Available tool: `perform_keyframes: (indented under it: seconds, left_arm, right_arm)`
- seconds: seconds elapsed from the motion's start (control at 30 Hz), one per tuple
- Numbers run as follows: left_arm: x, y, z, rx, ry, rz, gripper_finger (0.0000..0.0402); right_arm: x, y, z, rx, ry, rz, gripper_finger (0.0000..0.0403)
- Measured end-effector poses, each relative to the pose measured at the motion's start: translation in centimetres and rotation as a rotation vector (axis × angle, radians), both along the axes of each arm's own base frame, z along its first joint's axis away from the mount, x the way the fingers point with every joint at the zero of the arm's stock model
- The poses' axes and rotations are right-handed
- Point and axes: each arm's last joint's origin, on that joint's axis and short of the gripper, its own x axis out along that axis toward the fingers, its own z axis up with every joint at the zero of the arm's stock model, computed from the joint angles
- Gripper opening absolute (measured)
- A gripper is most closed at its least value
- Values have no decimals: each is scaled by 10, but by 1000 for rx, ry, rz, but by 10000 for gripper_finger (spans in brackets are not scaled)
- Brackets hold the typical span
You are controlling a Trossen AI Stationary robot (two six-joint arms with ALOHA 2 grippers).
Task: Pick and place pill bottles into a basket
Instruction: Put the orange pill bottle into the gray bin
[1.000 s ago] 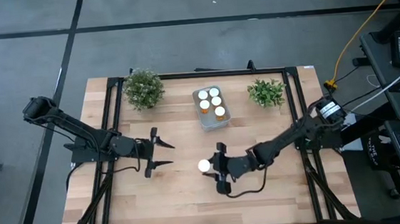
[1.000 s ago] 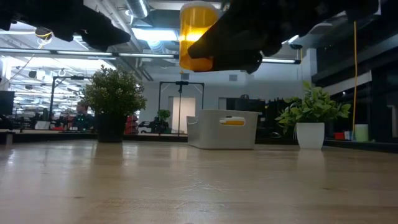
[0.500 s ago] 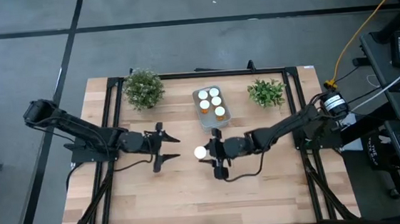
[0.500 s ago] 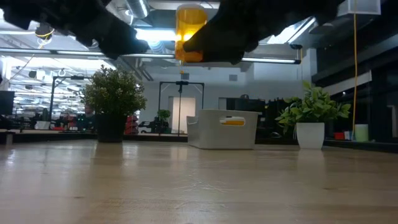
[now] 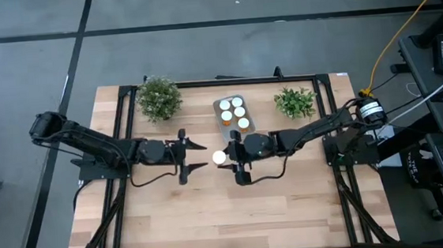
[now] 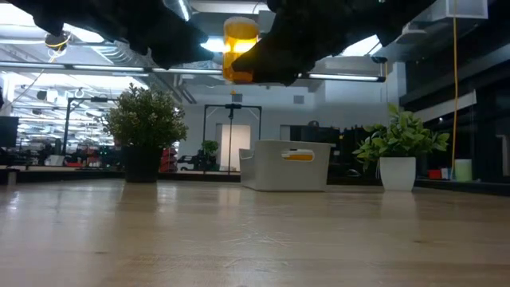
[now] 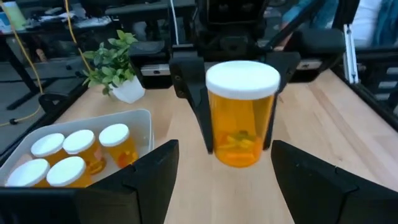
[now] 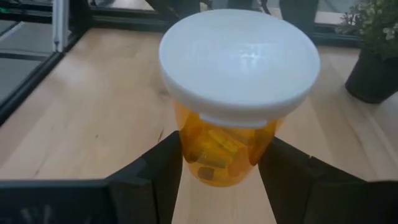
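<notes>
My right gripper (image 5: pixel 226 157) is shut on an orange pill bottle with a white cap (image 5: pixel 219 157), held above the middle of the table. It shows high up in the low view (image 6: pixel 239 52). My left gripper (image 5: pixel 199 156) is open just left of the bottle. Its fingers (image 7: pixel 146 180) stand on either side of the bottle's line, short of it and apart from it. The pale basket (image 5: pixel 224 133) stands just beyond, toward the far edge, on its flat bottom, with several capped bottles (image 7: pixel 68 155) upright in it. My right gripper pinches the bottle's orange body (image 7: pixel 214 124), below the white cap, between its two fingers (image 7: pixel 198 106). The fingers come level from the table's right side. The bottle stands upright, cap up, lifted well clear of the table.
Two green potted plants stand at the far edge, one left of the basket (image 5: pixel 158 98) and one right of it (image 5: pixel 295 101). Bare wooden table (image 5: pixel 213 220) lies toward the near edge. Black frame rails run along the table's sides.
My right gripper has carried the bottle toward the table's far edge, nearer the basket, keeping it upright and clear of the table. My left gripper has gone toward the table's right edge, closing in on the bottle, and stays open.
</notes>
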Motion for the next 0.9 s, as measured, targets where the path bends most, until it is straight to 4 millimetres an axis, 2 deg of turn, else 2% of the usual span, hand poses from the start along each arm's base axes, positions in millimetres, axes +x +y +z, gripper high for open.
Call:
perform_keyframes:
  seconds: [0.23, 0.6, 0.9]
  left_arm:
    - [6, 6, 4, -99, -17, -34, 251]
    - [29, 7, 12, -80, 15, -58, 263]
    - [36, 4, 22, -70, 104, -57, 263]
  right_arm:
    - [0, 0, 1, 2, -10, 19, 189]
    - [0, 0, 1, -13, -7, 25, 189]
    - [0, 0, 1, -13, -9, 24, 189]
